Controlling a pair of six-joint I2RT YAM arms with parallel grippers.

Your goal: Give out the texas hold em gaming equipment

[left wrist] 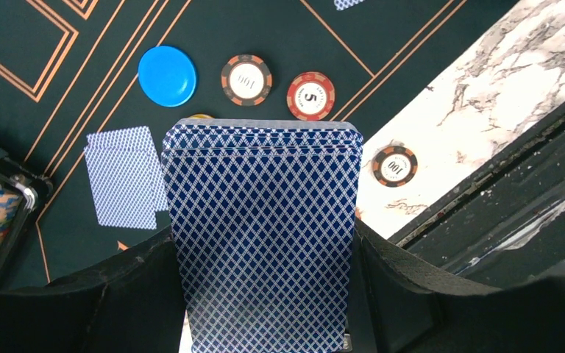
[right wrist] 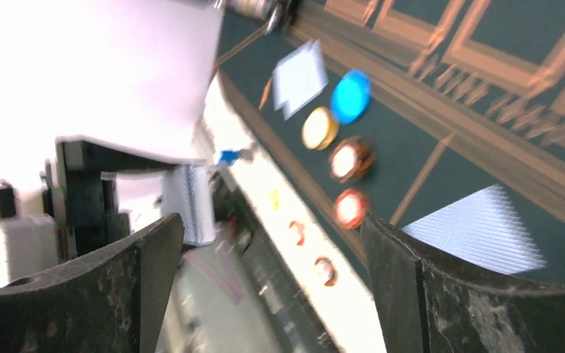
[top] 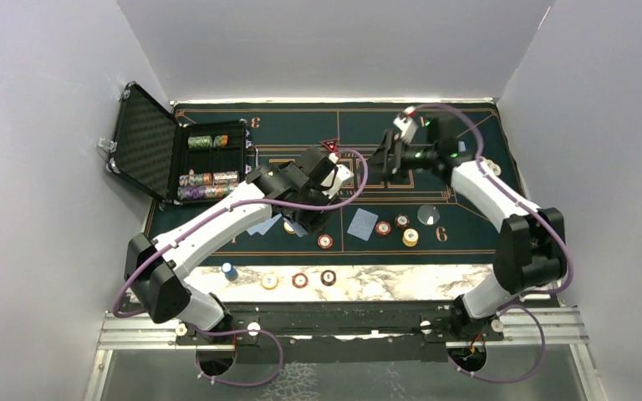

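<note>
My left gripper is shut on a deck of blue-backed playing cards, held over the mat near the marble strip. Below it are a blue disc, a brown 100 chip, a red 5 chip and two dealt cards. My right gripper hovers open over the mat's middle with nothing between its fingers. Its blurred view shows several cards on the felt. Further chips, a clear disc and a red triangular marker are on the mat.
The black case stands open at the left with rows of chips inside. The green felt mat ends at a marble strip that carries a blue chip, a yellow one and two red-brown ones. White walls enclose the table.
</note>
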